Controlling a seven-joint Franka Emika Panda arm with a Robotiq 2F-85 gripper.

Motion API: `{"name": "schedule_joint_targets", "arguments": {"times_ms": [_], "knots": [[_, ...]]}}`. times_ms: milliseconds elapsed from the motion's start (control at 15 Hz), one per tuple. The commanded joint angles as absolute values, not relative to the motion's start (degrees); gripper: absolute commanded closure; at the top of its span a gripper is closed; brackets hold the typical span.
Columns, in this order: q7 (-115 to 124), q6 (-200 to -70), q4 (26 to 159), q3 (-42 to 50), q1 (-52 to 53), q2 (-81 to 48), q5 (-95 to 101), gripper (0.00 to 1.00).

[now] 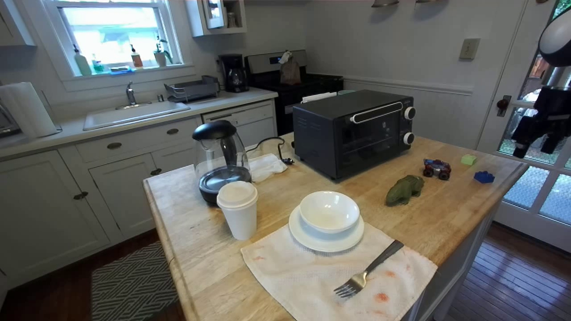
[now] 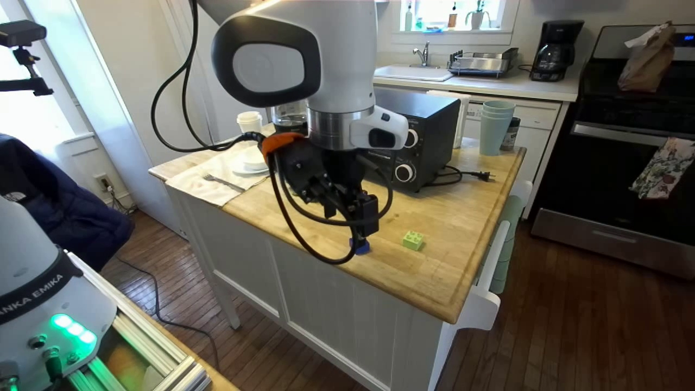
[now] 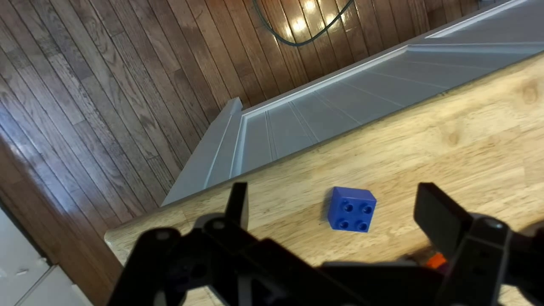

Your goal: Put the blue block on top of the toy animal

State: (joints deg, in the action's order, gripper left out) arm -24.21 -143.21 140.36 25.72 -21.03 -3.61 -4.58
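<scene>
The blue block [image 1: 484, 177] rests studs up on the wooden table near its edge; it also shows in an exterior view [image 2: 362, 248], partly covered by a finger. In the wrist view the block [image 3: 351, 209] lies between the two spread fingers, apart from both. My gripper [image 3: 333, 187] is open and empty above the block; it also shows in both exterior views [image 1: 534, 149] [image 2: 345, 228]. The green, lumpy toy animal [image 1: 405, 190] lies on the table in front of the toaster oven. It is hidden or out of view elsewhere.
A small light-green block [image 1: 468, 159] and a toy truck [image 1: 437, 169] stand near the blue block. The black toaster oven [image 1: 352, 129] is behind them. A bowl [image 1: 330, 211] on a plate, a fork [image 1: 369, 269], a lidded cup [image 1: 238, 209] and a kettle [image 1: 222, 160] stand farther along.
</scene>
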Motion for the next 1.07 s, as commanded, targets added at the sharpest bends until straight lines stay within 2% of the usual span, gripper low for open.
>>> {"name": "schedule_joint_targets", "arguments": {"times_ms": [0, 600, 1000], "knots": [[-23.44, -143.47, 139.65, 24.26, -22.37, -4.79, -5.8, 0.0], [-22.18, -143.65, 134.32, 20.95, -23.6, -11.22, -18.61, 0.0], [-18.38, -143.4, 131.19, 19.67, -24.65, -15.82, -18.06, 0.0]]}}
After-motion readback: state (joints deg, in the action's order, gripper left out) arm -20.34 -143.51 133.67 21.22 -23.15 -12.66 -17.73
